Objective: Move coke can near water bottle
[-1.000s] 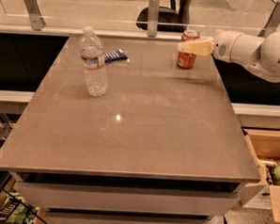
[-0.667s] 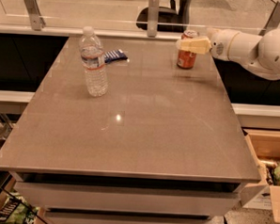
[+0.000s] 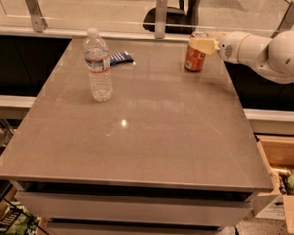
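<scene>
The big grey table (image 3: 151, 139) fills most of the room in front of me. Over its far right corner reaches the robot's white arm (image 3: 279, 52), coming in from the right, roughly level with the tabletop.

On the far left part of the table the water bottle (image 3: 97, 67) stands upright, cap on. The coke can (image 3: 194, 60) stands upright too, at the far right near the back edge, well apart from the bottle, with open tabletop between them.

The gripper (image 3: 204, 45), pale yellow at the end of the arm, sits against the upper part of the can, covering its right shoulder. Compared with a second ago it has crept a little further left onto the can, while the can itself seems not to have shifted and looks to be resting on the table. Whether the gripper has clamped onto the can or is only laid against it, I cannot tell.

I take this as the grasp being settled rather than the carry begun. The whole move toward the bottle is not yet done.

Smallest of all, a flat dark blue packet (image 3: 121, 58) lies just behind and to the right of the bottle. The can would do well to come down clear of it.
</scene>
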{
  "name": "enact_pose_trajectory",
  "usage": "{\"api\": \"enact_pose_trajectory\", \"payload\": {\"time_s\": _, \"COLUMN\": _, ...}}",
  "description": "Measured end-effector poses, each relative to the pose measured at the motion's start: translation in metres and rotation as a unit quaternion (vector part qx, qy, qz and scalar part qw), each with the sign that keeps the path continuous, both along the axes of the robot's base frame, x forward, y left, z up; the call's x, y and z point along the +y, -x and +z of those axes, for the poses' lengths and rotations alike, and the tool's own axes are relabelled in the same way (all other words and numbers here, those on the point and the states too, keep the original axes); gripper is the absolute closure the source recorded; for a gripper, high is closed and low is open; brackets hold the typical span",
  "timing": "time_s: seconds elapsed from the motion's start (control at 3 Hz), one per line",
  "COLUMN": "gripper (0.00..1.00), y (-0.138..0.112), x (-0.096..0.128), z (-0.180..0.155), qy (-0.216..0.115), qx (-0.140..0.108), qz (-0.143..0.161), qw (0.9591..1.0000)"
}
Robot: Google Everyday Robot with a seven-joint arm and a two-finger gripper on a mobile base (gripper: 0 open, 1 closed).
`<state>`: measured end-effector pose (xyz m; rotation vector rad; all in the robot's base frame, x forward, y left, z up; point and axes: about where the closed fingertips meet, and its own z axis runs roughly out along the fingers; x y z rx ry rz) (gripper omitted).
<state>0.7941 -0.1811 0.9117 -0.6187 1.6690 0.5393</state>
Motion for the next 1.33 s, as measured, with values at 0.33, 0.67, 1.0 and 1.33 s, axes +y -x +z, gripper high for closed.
{"api": "enact_pose_trajectory", "payload": {"time_s": 0.33, "gripper": 0.87, "y": -0.001, "x": 0.003, "z": -0.001, "qy": 0.0, "qx": 0.001, "qz": 0.002, "qw": 1.0}}
{"api": "enact_pose_trajectory", "payload": {"time_s": 0.67, "gripper": 1.0, "y": -0.001, "x": 0.006, "z": -0.002, "qy": -0.001, "qx": 0.001, "qz": 0.004, "qw": 1.0}}
{"api": "enact_pose_trajectory", "payload": {"time_s": 1.0, "gripper": 1.0, "y": -0.001, "x": 0.007, "z": -0.001, "qy": -0.001, "qx": 0.001, "qz": 0.005, "qw": 1.0}}
{"api": "enact_pose_trajectory", "payload": {"time_s": 1.33, "gripper": 1.0, "y": 0.007, "x": 0.009, "z": 0.011, "qy": 0.0, "qx": 0.0, "qz": 0.013, "qw": 0.9999}}
